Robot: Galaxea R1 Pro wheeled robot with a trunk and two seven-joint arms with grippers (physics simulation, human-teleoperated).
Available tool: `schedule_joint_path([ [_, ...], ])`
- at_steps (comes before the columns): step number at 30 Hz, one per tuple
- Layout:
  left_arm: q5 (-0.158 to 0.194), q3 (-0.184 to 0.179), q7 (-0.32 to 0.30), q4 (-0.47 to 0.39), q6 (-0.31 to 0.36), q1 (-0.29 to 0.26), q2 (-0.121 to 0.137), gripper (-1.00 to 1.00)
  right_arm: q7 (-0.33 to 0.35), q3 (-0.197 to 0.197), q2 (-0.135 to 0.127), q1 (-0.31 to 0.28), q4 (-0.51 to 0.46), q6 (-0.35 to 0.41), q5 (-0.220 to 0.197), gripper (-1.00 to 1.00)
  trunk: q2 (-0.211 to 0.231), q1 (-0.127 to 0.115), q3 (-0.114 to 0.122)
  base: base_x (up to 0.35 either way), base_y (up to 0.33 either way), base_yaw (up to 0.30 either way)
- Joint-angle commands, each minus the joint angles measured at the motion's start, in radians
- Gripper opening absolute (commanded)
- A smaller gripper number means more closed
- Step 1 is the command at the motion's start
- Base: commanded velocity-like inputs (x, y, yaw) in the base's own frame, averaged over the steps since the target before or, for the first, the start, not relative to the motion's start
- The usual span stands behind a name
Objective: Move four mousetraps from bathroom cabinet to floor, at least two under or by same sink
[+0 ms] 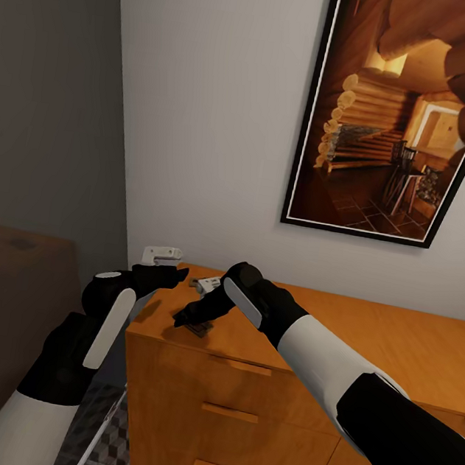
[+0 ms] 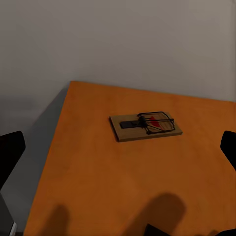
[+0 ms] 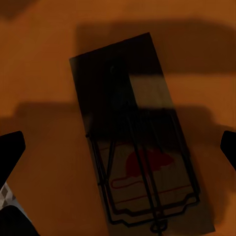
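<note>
Your right gripper (image 1: 183,320) hung spread over a mousetrap (image 3: 140,147) lying flat on the cabinet (image 1: 366,334) top (near its left corner). Your left gripper (image 1: 174,274) was open too, nothing held, facing another trap (image 2: 145,126) there.

Cabinet (image 1: 327,396): smooth matt orange wood. Mousetrap (image 2: 145,126): tan wood board, dark metal wire.

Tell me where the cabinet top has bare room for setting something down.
The cabinet top is bare from the right arm to its far right, below the framed picture. Its left corner is crowded: a mousetrap lies under the right end effector, with the left end effector alongside.
</note>
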Motion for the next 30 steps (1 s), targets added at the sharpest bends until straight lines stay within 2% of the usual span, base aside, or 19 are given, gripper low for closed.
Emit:
schedule_joint_path([
  [1,0.011,-0.001,0.010,-0.001,0.003,-0.001,0.000,1.00,0.010,0.001,0.000,-0.001,0.000,0.002,0.010,1.00,-0.001,0.000,-0.001,0.000,0.000,0.000],
  [17,0.011,0.000,0.010,-0.001,0.003,-0.001,-0.001,1.00,0.010,0.004,0.000,-0.001,0.004,0.002,0.011,1.00,-0.001,0.000,-0.001,0.000,0.000,0.000],
  [18,0.011,0.000,0.010,-0.001,0.003,-0.001,-0.001,1.00,0.010,0.004,0.000,-0.001,0.004,0.002,0.011,-1.00,-0.001,0.000,-0.001,0.000,0.000,0.000],
  [24,0.011,0.001,0.010,-0.001,0.003,-0.001,-0.001,1.00,0.010,0.004,0.000,-0.001,0.011,0.002,0.011,-1.00,-0.001,0.000,-0.001,0.000,0.000,0.000],
  [30,0.011,0.001,0.010,-0.001,0.003,-0.001,-0.002,1.00,0.010,0.005,0.000,-0.001,0.062,0.002,0.011,-1.00,-0.001,0.000,-0.001,0.000,0.000,0.000],
])
